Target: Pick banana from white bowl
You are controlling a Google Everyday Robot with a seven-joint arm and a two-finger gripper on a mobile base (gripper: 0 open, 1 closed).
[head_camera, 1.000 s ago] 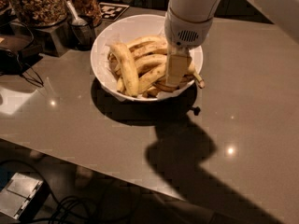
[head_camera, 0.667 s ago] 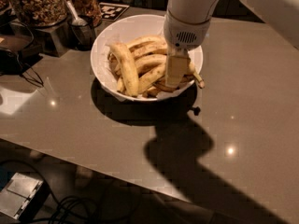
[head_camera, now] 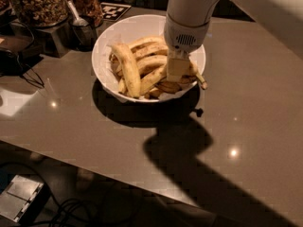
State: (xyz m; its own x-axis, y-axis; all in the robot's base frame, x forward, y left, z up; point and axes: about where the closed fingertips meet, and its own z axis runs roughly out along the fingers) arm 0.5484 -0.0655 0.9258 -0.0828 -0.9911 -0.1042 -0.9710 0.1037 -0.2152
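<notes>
Glossy white bowl point(head_camera: 124, 28), round and deep, held several speckled yellow bananas point(head_camera: 128, 66); the long curved banana point(head_camera: 154, 78) lay inside under the gripper point(head_camera: 177, 69), apparently touching it; whether it gripped was unclear.

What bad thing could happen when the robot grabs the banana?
The gripper sits low in the white bowl, on the right side of the pile. The other bananas lie crowded against the banana, so the gripper might pinch a neighbour or drag one out. The dark stem pokes over the rim and could snag there.
</notes>
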